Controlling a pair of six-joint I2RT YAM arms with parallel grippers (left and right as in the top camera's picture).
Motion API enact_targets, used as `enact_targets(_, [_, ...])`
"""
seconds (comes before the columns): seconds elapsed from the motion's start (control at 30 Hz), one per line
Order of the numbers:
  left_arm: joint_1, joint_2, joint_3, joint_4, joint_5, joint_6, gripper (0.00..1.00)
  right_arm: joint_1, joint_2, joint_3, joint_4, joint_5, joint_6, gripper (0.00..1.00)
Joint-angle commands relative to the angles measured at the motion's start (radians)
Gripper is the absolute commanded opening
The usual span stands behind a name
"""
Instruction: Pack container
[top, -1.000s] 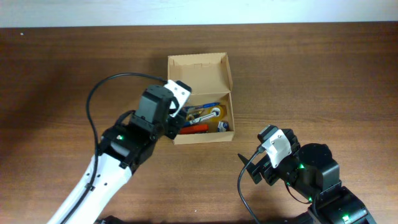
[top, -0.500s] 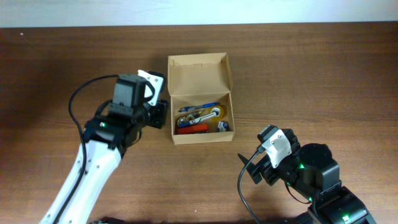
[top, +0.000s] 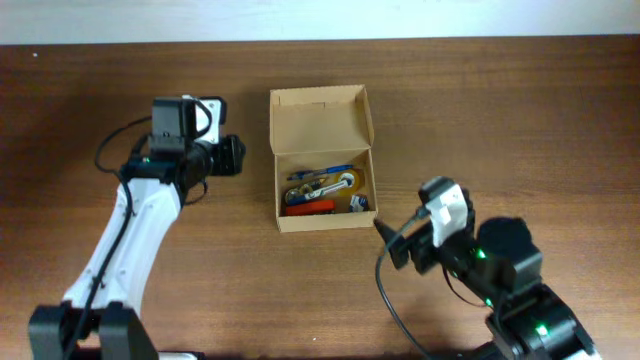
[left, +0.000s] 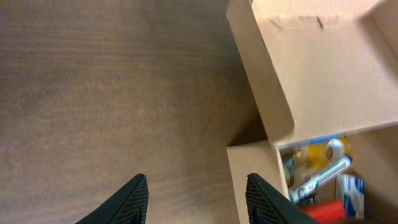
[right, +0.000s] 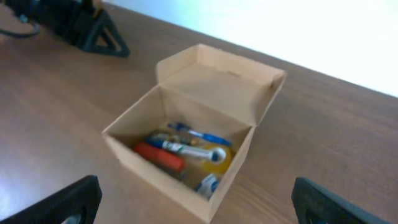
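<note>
Overhead: plain brown container (top: 320, 120), lid open.

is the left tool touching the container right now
Apart. The overhead view shows a strip of bare table between the left tool and the container's left wall; the tool is open and empty.

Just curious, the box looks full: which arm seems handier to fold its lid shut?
Probably left. The left gripper sits beside the open flap of the container, empty, fingers apart. The right gripper is open too, but is at the near corner, away from the flap.
</note>
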Motion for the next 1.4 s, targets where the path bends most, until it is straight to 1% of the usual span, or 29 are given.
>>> enact_targets(0.0, [0.004,0.071,0.117,0.006,0.043,-0.017,0.49,-0.05,0.091,0.006,0.066,0.032,0.063,0.99])
enact_targets(0.13, [0.004,0.167,0.255,-0.036,0.043,-0.018,0.5,-0.165,0.237,0.042,0.134,-0.081,0.08,0.99])
enact_targets(0.23, [0.005,0.224,0.319,-0.041,0.042,-0.023,0.5,-0.253,0.345,0.068,0.179,-0.182,0.08,1.0])
enact_targets(0.3, [0.012,0.265,0.358,-0.041,0.036,-0.051,0.5,-0.309,0.424,0.09,0.21,-0.239,0.081,0.96])
enact_targets(0.37, [0.023,0.306,0.39,-0.039,0.037,-0.084,0.5,-0.352,0.506,0.114,0.244,-0.278,0.099,0.95])
enact_targets(0.4, [0.03,0.332,0.411,-0.04,0.042,-0.103,0.49,-0.375,0.561,0.135,0.26,-0.28,0.126,0.93])
enact_targets(0.47, [0.037,0.374,0.443,-0.039,0.06,-0.122,0.49,-0.402,0.649,0.177,0.273,-0.303,0.133,0.88])
enact_targets(0.53, [0.037,0.422,0.478,-0.042,0.073,-0.142,0.49,-0.42,0.747,0.235,0.284,-0.346,0.133,0.81])
enact_targets(0.63, [0.039,0.49,0.513,-0.043,0.096,-0.198,0.49,-0.435,0.888,0.325,0.284,-0.384,0.134,0.75])
enact_targets(0.7, [0.039,0.528,0.52,-0.04,0.128,-0.227,0.49,-0.438,0.977,0.385,0.283,-0.41,0.134,0.73])
enact_targets(0.77, [0.039,0.565,0.52,-0.039,0.159,-0.253,0.49,-0.442,1.066,0.442,0.285,-0.436,0.166,0.7])
enact_targets(0.93, [0.039,0.629,0.52,-0.021,0.25,-0.262,0.5,-0.442,1.228,0.526,0.316,-0.545,0.179,0.57])
enact_targets(0.97, [0.039,0.636,0.52,-0.017,0.261,-0.27,0.49,-0.442,1.257,0.531,0.33,-0.562,0.192,0.51])
enact_targets(1.03, [0.038,0.642,0.52,-0.011,0.264,-0.294,0.49,-0.442,1.299,0.531,0.361,-0.565,0.239,0.31])
enact_targets(1.07, [0.036,0.642,0.52,-0.007,0.264,-0.302,0.49,-0.442,1.315,0.531,0.372,-0.568,0.248,0.27])
enact_targets(1.13, [0.034,0.643,0.52,0.008,0.264,-0.305,0.46,-0.442,1.344,0.531,0.398,-0.601,0.257,0.21])
enact_targets(1.23, [0.023,0.644,0.52,0.013,0.265,-0.318,0.44,-0.439,1.372,0.531,0.436,-0.656,0.257,0.19])
enact_targets(1.27, [0.018,0.647,0.52,0.015,0.27,-0.321,0.44,-0.439,1.375,0.531,0.442,-0.663,0.257,0.16])
enact_targets(1.37, [0.002,0.65,0.52,0.041,0.279,-0.324,0.44,-0.432,1.378,0.531,0.442,-0.666,0.257,0.15])
